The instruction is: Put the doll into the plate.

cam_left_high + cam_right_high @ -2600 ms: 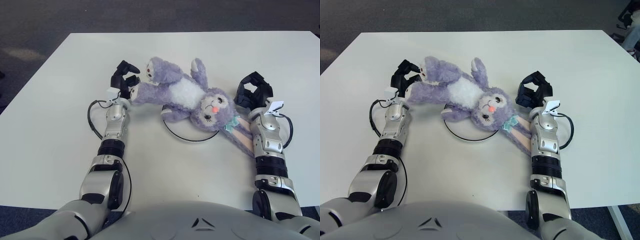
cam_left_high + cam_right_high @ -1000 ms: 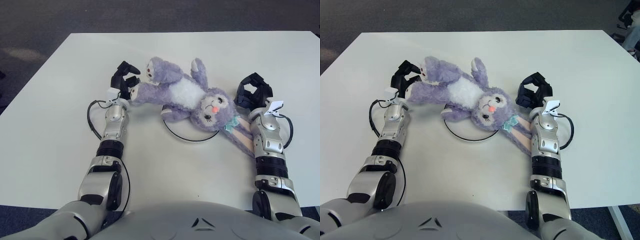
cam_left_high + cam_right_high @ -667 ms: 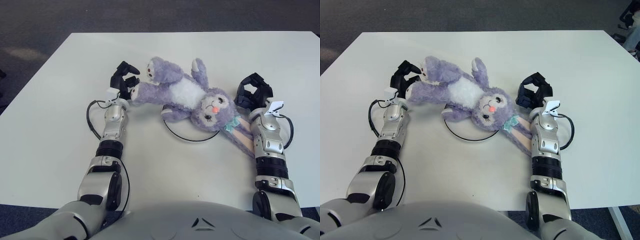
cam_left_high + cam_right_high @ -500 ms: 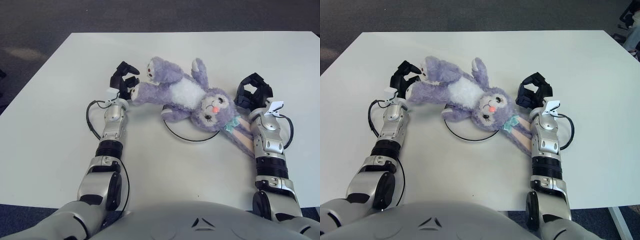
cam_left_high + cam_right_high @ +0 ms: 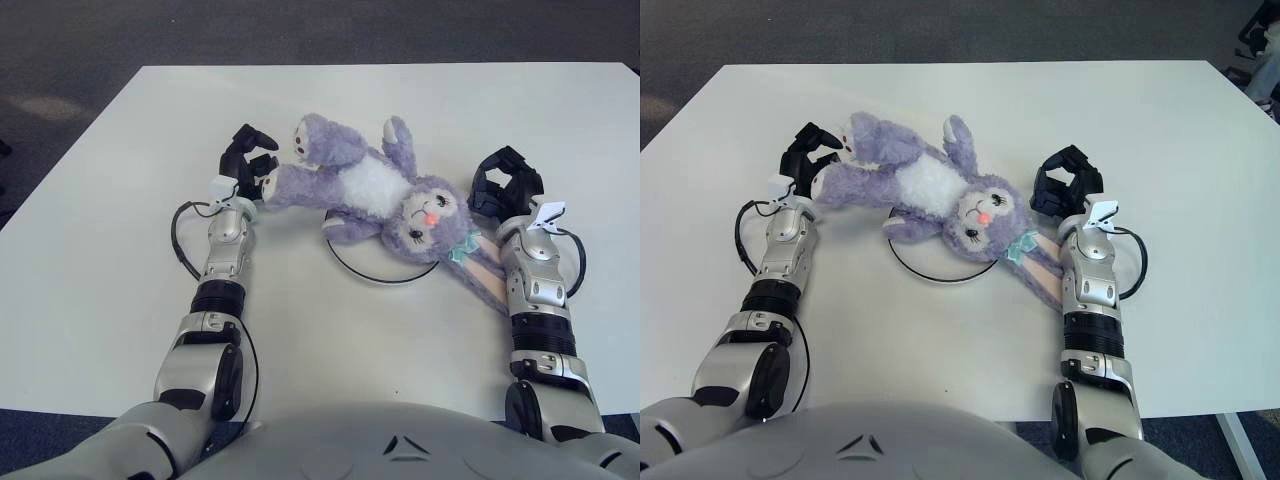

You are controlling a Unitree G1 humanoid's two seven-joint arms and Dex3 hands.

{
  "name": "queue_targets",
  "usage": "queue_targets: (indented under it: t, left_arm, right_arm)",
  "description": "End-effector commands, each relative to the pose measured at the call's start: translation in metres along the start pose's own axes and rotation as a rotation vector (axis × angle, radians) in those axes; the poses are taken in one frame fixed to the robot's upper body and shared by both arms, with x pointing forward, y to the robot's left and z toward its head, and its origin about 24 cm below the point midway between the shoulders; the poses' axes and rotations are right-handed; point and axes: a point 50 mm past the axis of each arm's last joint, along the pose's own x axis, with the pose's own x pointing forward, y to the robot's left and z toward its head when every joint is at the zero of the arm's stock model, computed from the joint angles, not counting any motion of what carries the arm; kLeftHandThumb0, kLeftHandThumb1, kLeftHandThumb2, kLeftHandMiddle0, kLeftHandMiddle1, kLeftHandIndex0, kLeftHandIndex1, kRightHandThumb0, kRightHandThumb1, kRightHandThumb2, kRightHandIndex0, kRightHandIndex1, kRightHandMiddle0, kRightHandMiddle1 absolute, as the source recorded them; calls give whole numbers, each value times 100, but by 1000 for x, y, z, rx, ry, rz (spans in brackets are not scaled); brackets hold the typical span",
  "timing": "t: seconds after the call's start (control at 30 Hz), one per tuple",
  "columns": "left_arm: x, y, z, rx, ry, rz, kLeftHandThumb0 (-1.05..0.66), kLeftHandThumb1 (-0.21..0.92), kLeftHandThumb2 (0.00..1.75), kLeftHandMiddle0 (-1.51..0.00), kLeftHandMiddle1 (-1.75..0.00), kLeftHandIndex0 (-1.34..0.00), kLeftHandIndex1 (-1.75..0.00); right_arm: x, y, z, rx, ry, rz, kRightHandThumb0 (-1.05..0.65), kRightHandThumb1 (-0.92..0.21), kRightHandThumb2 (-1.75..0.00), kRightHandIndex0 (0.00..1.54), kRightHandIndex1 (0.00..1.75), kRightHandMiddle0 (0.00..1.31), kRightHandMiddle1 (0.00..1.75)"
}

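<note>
A purple plush rabbit doll (image 5: 370, 190) lies on its back, slanting across the white table. Its head and one arm cover most of a white plate with a thin dark rim (image 5: 385, 277); its legs reach off the plate to the upper left. My left hand (image 5: 250, 160) is at the tip of the doll's lower leg, black fingers curled, touching the fur without closing round it. My right hand (image 5: 505, 185) shows just right of the doll's head, fingers loosely bent and holding nothing. One long pink-lined ear (image 5: 485, 272) runs along my right forearm.
The white table (image 5: 100, 280) has its far edge at the top, with dark carpet (image 5: 300, 30) beyond. A black cable loops beside each wrist (image 5: 183, 240).
</note>
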Motion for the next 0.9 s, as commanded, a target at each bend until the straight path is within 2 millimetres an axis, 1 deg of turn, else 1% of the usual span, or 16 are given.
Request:
queue_targets:
  t: [0.0,0.4,0.87]
  left_arm:
    - [-31,10,-36,9,156,29,-48,32,131,-120,-175,-61,-175]
    - [-29,12,-36,26,166,20,-47,33,130,-119,-175,-60,-175]
    - [-25,15,-36,11,169,11,-47,34,129,-118,-175,-59,-175]
  right_arm:
    - [-14,-5,-27,0,94,-15,-47,-35,-127,124,175,59,175]
    - [-12,-4,-28,-5,99,-19,-46,-37,-125,123,175,57,175]
    - [-10,-2,-26,21,87,-49,-47,-36,-127,127,175,59,175]
